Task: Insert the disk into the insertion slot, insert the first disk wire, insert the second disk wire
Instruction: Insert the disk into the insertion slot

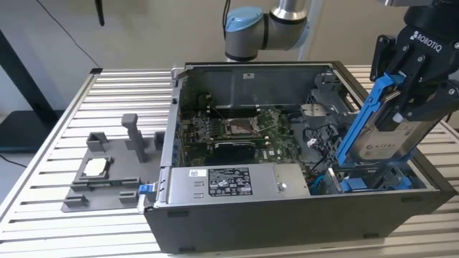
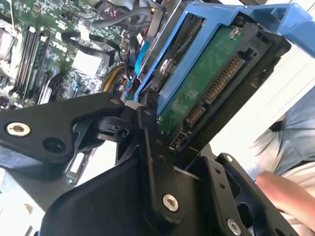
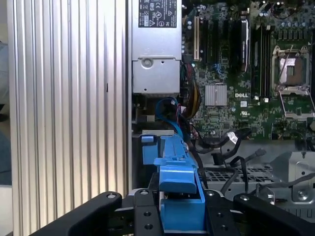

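Observation:
My gripper (image 1: pixel 407 99) is shut on the disk (image 1: pixel 384 137), a silver drive in a blue carrier frame. It hangs tilted on edge over the front corner of the open computer case, on the exterior view's right. Just below it is the insertion slot (image 1: pixel 366 184), a grey bay with blue tabs. In the second wrist view the disk (image 2: pixel 206 83) shows its green board and connectors between the black fingers (image 2: pixel 150 147). In the first wrist view the blue carrier (image 3: pixel 179 189) sits above the slot's blue tab (image 3: pixel 149 147). Blue wires (image 3: pixel 170 110) lie loose beside the bay.
The grey power-supply box (image 1: pixel 229 183) lines the case's front wall beside the bay. The motherboard with its socket (image 1: pixel 237 127) lies further back. A grey fixture (image 1: pixel 107 172) stands on the slatted table at the exterior view's left. A person's arm (image 2: pixel 283 189) is in the background.

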